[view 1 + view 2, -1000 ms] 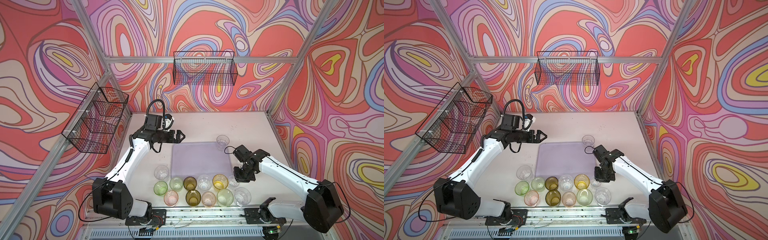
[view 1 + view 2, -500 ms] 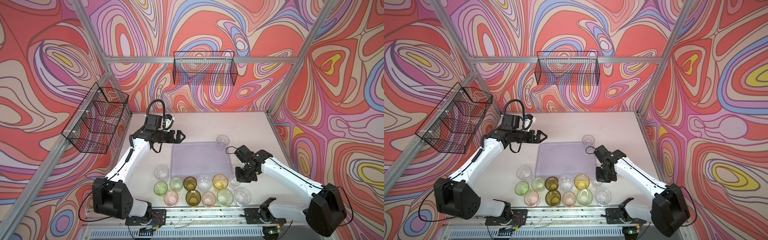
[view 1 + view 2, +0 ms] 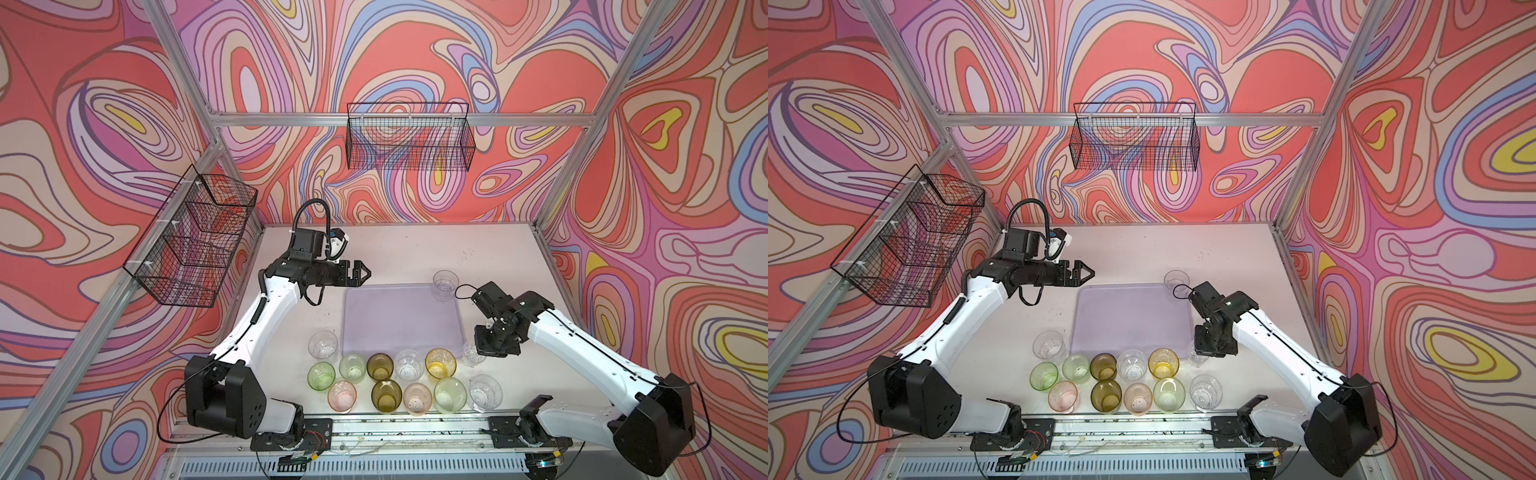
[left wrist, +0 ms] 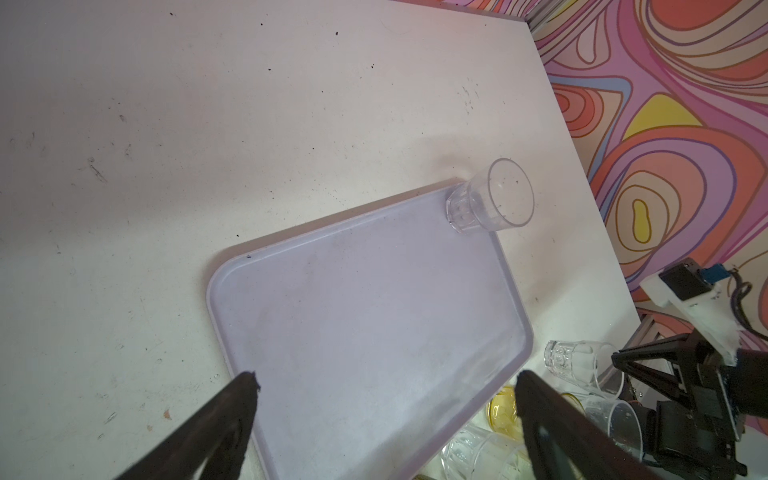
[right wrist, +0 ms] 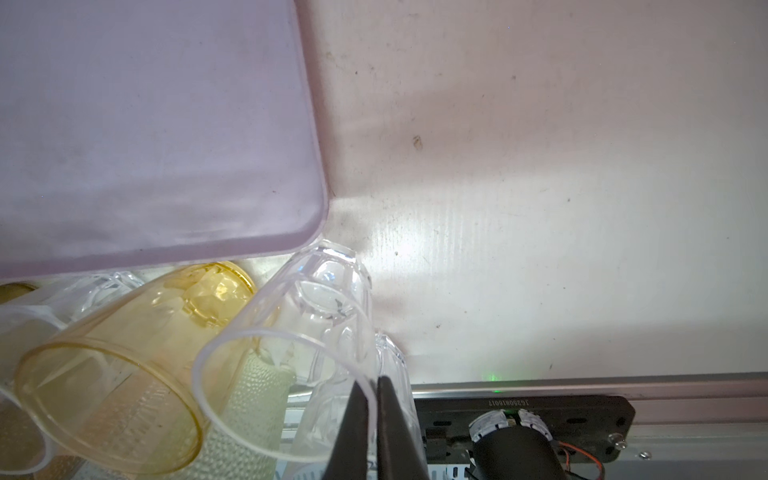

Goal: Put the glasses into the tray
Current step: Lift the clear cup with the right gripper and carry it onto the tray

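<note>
Whitish speckled tabletop (image 3: 395, 249) sits amid swirl-patterned walls (image 3: 83, 124); left jaws gape, right jaws pinch clear glass (image 5: 324, 291).

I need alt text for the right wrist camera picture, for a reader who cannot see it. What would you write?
The right gripper pinches the rim of a clear glass between its two dark fingers, just off the corner of the pale lilac tray. An amber-yellow glass stands close beside it on the pale table.
</note>
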`<state>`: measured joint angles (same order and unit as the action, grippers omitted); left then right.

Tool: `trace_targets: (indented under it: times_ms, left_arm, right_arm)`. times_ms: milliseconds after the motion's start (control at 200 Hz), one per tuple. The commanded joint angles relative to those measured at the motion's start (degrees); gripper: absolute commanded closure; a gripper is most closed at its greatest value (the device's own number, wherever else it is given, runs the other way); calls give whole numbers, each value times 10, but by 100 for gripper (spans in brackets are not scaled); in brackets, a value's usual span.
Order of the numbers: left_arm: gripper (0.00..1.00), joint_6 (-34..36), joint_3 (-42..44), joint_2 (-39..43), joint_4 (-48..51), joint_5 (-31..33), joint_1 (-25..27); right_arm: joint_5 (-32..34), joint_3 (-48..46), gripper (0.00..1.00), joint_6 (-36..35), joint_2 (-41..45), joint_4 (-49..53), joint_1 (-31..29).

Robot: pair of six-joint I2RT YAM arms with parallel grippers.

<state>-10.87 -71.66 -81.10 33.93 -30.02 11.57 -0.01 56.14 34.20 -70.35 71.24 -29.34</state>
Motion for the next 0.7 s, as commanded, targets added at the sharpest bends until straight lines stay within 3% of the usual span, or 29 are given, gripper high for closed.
trace_targets:
  times_ms: [0, 396, 696]
  left_arm:
    - [1, 6, -15, 1, 14, -7, -3]
    - [1, 4, -15, 0, 13, -9, -4]
    - [1, 2, -13, 0, 10, -13, -3]
  right_arm:
    - [23, 26, 100, 4, -15, 12, -4]
    - [68, 125, 100, -34, -81, 22, -3]
    - [58, 167, 100, -62, -138, -7, -1]
